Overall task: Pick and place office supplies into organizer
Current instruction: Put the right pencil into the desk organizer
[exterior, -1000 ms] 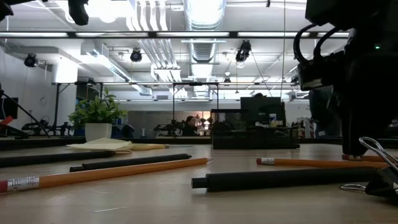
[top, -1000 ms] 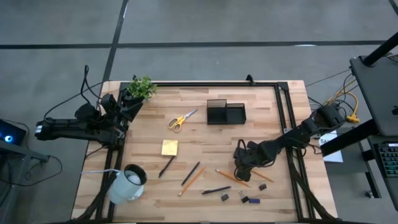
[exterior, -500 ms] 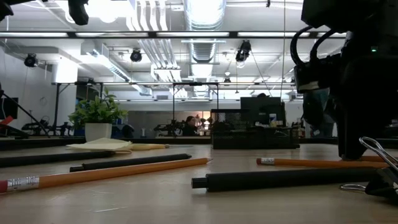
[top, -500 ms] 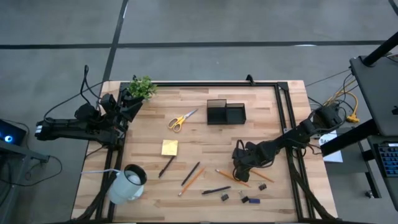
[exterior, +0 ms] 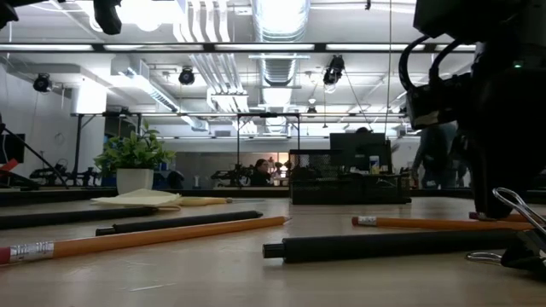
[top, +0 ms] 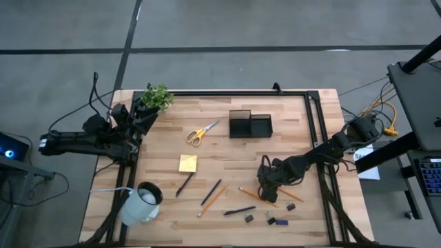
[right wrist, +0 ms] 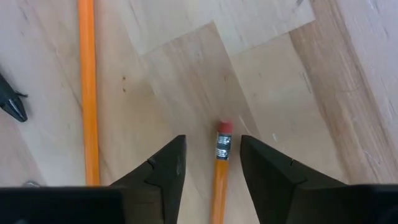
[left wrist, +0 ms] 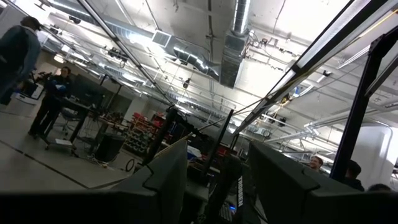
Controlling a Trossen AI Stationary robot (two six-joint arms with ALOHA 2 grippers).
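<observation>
A grey concrete floor (top: pixel 241 27) crossed by dark seams surrounds the pale wood worktop (top: pixel 227 148). Beyond it lies an open workshop hall with silver ceiling ducts (exterior: pixel 277 34), bright strip lights (exterior: pixel 153 13) and black frames. People (left wrist: pixel 53 99) stand among distant benches.

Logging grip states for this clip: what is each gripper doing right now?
Left gripper: open, holding nothing.
Right gripper: open, fingers either side of an orange pencil, not yet gripping.
</observation>
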